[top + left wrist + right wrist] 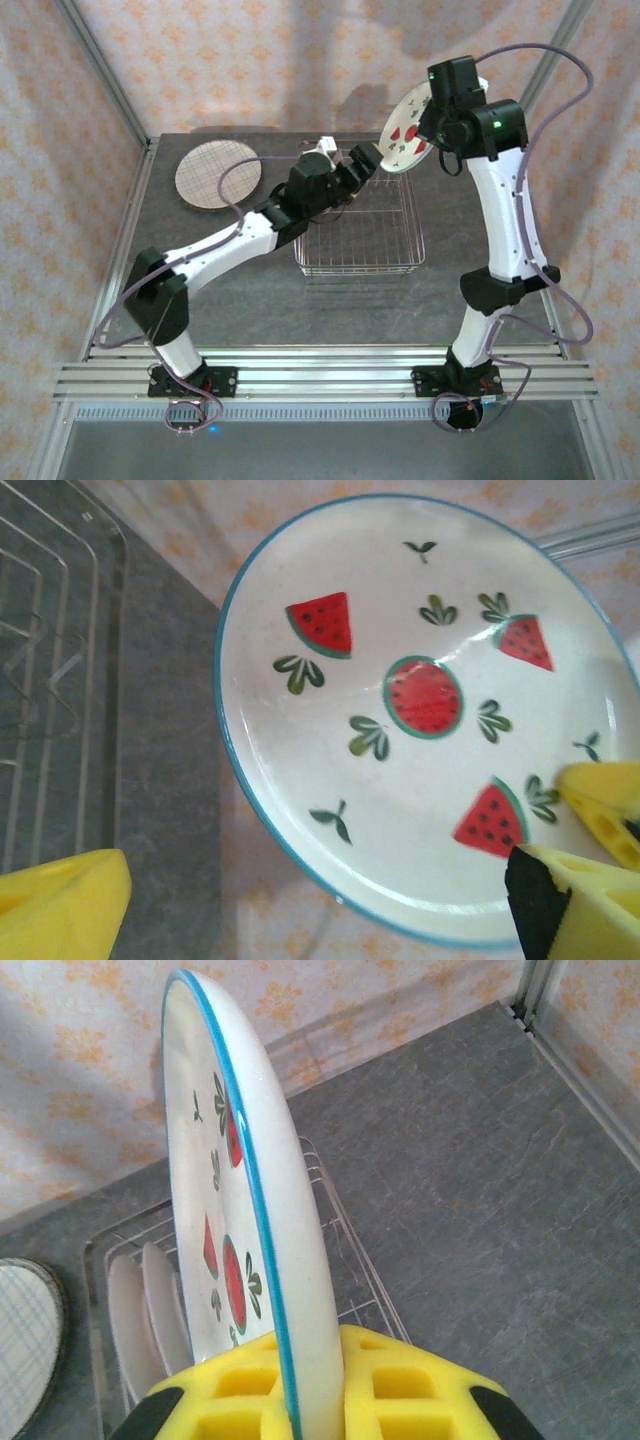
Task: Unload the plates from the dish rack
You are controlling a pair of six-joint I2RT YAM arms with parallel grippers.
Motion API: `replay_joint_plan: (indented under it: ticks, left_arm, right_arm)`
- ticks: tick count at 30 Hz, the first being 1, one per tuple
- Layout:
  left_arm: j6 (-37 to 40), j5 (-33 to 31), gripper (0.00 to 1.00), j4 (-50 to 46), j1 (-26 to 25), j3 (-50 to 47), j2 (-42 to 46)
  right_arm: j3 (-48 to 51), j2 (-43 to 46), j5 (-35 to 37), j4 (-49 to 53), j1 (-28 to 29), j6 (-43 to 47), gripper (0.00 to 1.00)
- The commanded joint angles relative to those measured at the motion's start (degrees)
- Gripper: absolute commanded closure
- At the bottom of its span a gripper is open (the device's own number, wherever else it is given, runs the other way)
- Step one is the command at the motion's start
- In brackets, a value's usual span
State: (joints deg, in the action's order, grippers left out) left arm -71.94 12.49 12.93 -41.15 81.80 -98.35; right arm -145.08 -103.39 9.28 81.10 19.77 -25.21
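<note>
"What worries you, from where we stand?"

"Start near. The dish rack (370, 250) sits mid-table, and the left gripper (368, 158) hangs over its far end, jaws spread wide, holding nothing."

"And the other arm?"

"The right gripper (315, 1390) is clamped tight on the rim of the watermelon plate (420, 720), which it holds on edge in the air above the rack's far right corner. That's a thin pinch on one edge of a glazed plate. I'd say a twist of the wrist could let it swing or slide out."

"The left one looks close."

"Just beside the plate's face. If this is a hand-over and one lets go before the other bites, it drops. Even a nudge might lever it loose."

"Onto what?"

"The wires, or the pale plates (150, 1300) standing at the rack's far end. The plaid plate (218, 174) lies flat at far left, well apart, so that one's safe."
</note>
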Motion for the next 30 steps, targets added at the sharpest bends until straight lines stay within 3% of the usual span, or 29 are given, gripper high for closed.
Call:
replay_joint_plan:
  ticks: [1,10,19,27,30]
  left_arm:
    - [-5.94,3.18,0.06,5.05,-0.56,5.74,-3.86]
    - [-10.81,6.78,0.16,8.09,-0.6,14.77,-12.95]
    - [-13.98,7.82,0.24,10.26,-0.6,15.4,-14.82]
    - [-14.28,8.62,0.37,11.0,-0.51,16.42,-15.28]
    - [-13.89,8.66,0.47,11.08,-0.51,15.86,-14.79]
  right_arm:
    - [1.24,4.98,-3.62,-4.75,-2.08,-4.04,1.0]
    - [9.84,10.62,-15.66,-9.98,-8.8,-8.4,1.0]
    - [16.48,13.73,-25.15,-15.96,-12.73,-11.66,1.0]
    - [21.27,15.33,-29.45,-19.11,-14.49,-13.56,1.0]
    - [22.68,15.92,-30.08,-19.71,-15.15,-13.83,1.0]
